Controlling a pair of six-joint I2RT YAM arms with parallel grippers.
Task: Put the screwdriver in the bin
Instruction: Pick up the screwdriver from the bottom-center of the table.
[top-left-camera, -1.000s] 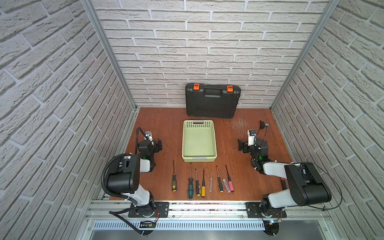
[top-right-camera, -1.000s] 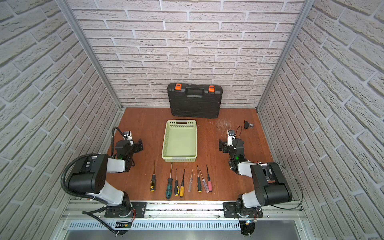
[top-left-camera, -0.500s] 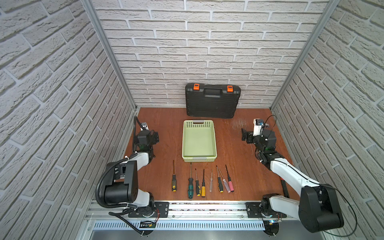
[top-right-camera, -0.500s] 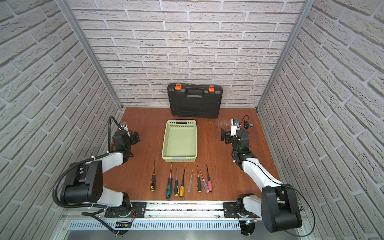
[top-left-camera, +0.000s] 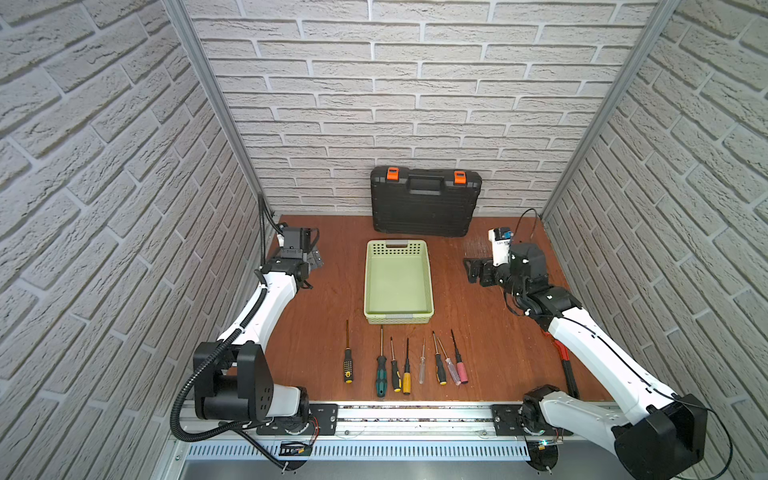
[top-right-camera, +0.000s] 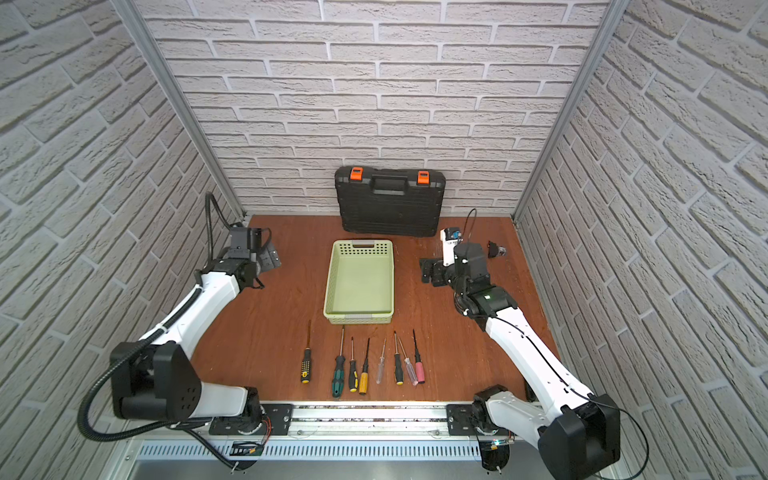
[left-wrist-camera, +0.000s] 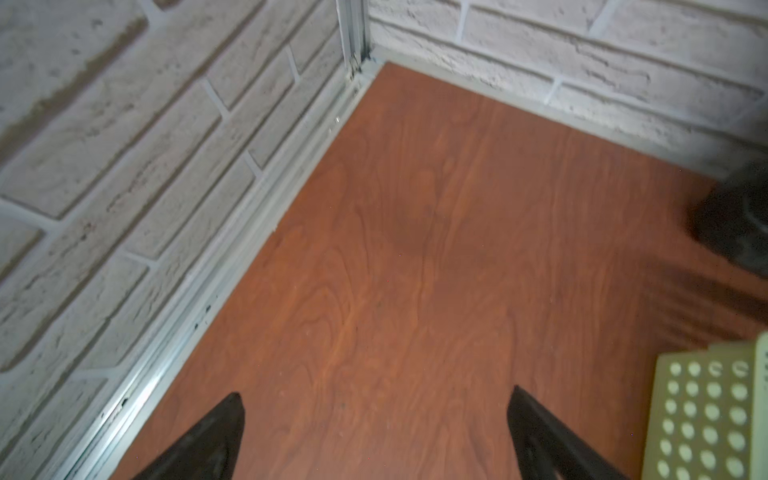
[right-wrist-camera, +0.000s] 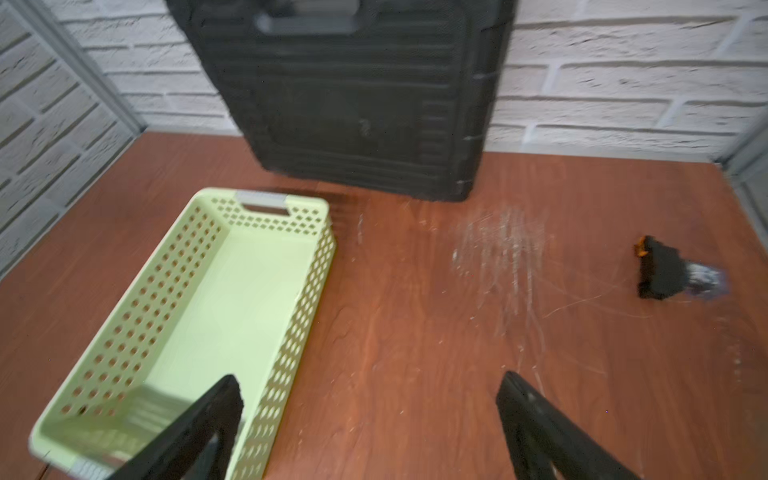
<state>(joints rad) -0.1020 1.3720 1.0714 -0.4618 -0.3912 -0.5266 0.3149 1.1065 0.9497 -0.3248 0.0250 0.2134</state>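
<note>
Screwdrivers, eight in a row with plastic handles, lie on the reddish wooden bench, well apart from the left hand and the right hand. Both hands hold nothing, their jaws spread wide. Between them sits the pale green perforated plastic bin; past it stands a ribbed black toolcase.

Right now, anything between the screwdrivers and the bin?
Nothing visible. The screwdrivers lie in a row on bare table just short of the bin, which is empty. Only its near end wall has to be cleared.
</note>
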